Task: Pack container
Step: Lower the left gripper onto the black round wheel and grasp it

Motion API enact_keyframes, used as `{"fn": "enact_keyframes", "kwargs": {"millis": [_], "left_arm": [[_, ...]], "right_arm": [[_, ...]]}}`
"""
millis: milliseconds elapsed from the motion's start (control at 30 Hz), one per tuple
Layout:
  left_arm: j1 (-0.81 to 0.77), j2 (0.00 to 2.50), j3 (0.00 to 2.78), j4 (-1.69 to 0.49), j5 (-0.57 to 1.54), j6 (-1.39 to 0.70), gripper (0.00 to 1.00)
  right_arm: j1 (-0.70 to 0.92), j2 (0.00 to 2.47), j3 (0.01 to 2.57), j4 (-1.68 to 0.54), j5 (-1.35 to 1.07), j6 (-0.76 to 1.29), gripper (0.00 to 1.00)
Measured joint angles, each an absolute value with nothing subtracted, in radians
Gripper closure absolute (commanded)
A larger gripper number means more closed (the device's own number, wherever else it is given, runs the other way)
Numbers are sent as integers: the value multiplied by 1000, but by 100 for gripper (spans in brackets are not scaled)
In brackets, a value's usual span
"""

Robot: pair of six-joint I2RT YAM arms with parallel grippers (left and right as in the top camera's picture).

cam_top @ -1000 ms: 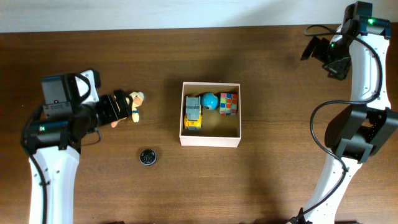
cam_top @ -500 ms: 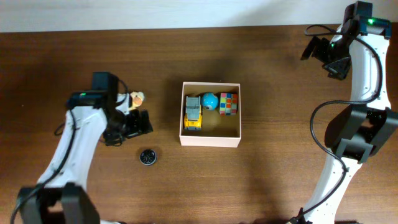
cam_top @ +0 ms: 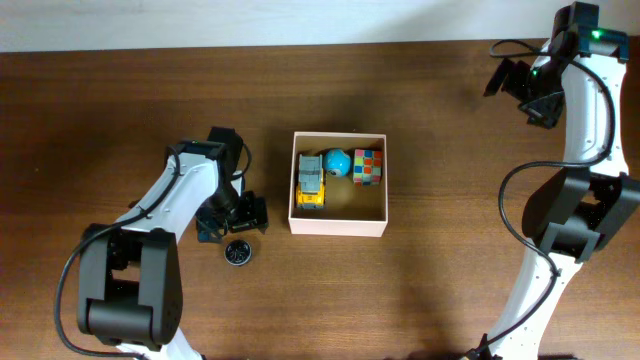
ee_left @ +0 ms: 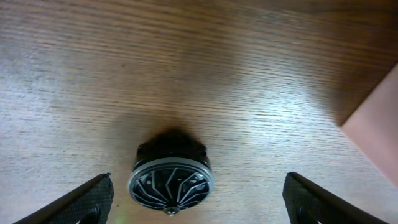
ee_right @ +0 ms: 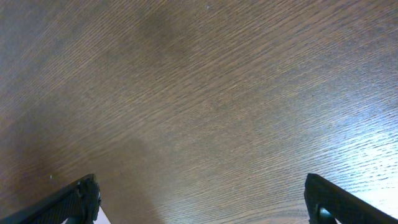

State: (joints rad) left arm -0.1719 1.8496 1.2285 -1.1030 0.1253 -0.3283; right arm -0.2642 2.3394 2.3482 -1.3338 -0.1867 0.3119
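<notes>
While my left gripper (cam_top: 232,222) hangs beside the black disc (cam_top: 238,253), the container (cam_top: 338,225) sits mid-table just to its right, a yellow car (cam_top: 311,186) inside. From my left wrist, the fingers (ee_left: 87,199) stand wide apart, flanking the disc, holding nothing. From my right wrist, my right gripper (ee_right: 205,199) gapes wide over the wooden table (ee_right: 199,93).

white links (cam_top: 585,110), black joints (cam_top: 570,215), looped black cables (cam_top: 501,200), green led (cam_top: 598,33).

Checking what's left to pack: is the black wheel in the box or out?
Out. The wheel lies on the table, left of the box.
</notes>
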Motion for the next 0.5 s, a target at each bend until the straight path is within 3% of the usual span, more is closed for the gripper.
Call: {"fn": "enact_keyframes", "kwargs": {"millis": [500], "left_arm": [[-172, 1850, 1130, -1081, 97, -362, 11]], "right_arm": [[-264, 2339, 2348, -1334, -186, 312, 1]]}}
